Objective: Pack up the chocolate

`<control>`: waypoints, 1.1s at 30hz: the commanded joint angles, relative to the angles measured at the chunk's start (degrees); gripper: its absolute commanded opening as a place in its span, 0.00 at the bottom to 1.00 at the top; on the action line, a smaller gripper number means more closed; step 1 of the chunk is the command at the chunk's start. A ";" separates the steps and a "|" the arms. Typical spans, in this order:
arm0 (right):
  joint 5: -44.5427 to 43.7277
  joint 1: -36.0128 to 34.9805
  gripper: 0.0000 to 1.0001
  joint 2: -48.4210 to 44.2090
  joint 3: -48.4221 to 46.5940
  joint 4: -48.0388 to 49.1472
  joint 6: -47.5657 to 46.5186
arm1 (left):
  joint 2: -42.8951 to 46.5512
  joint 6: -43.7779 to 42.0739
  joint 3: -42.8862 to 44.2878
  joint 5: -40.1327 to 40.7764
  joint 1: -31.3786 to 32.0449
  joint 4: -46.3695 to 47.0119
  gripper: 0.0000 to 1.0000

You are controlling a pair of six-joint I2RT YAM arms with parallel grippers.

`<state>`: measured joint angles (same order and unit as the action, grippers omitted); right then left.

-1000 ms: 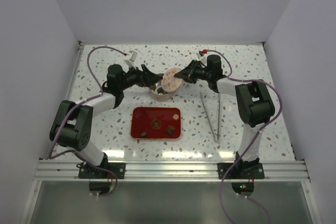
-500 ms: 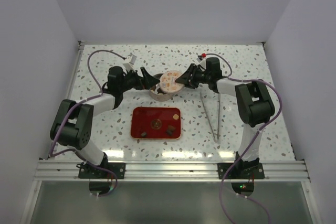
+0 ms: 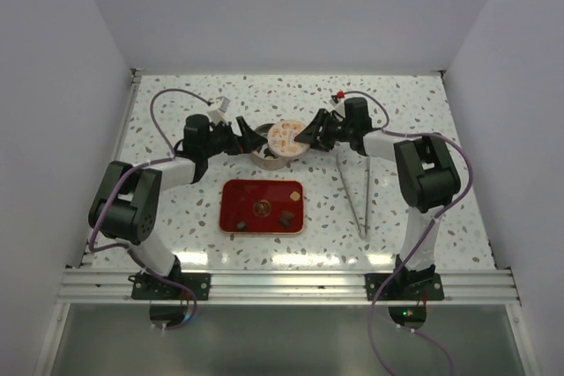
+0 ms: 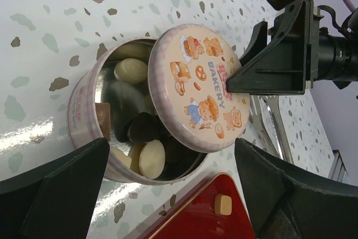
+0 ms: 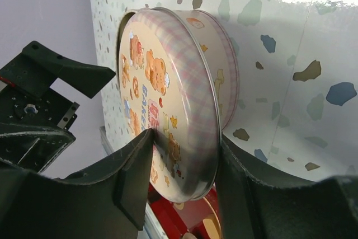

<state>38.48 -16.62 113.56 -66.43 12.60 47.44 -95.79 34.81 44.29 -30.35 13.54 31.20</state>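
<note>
Two arms reach low over the table toward the round tin (image 3: 269, 160) from opposite sides. Your left gripper (image 3: 253, 136) sits just left of the tin, its fingers spread wide apart and the tin just ahead of them. Your right gripper (image 3: 305, 134) is opening around the rim of the lid (image 4: 196, 85). The lid sits askew over the tin, leaving part uncovered, and reads "BAKERY" among cartoon figures. The red tray (image 3: 242, 195) lies near the tin, toward the bases. A few chocolates lie in the tin, and a few pieces rest on the tray.
</note>
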 commanded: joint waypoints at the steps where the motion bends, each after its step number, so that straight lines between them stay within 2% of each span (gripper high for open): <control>1: -0.69 -0.69 0.49 0.87 -2.47 -1.17 -1.91 | -1.15 -1.15 0.26 0.82 -0.44 1.67 1.00; 33: -1.92 -5.26 0.49 5.18 -9.41 -4.95 -2.88 | -3.62 -1.32 2.20 3.10 -0.44 1.58 1.00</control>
<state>37.41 -20.80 117.73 -73.34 8.99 46.26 -99.33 34.74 44.56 -27.75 13.50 31.18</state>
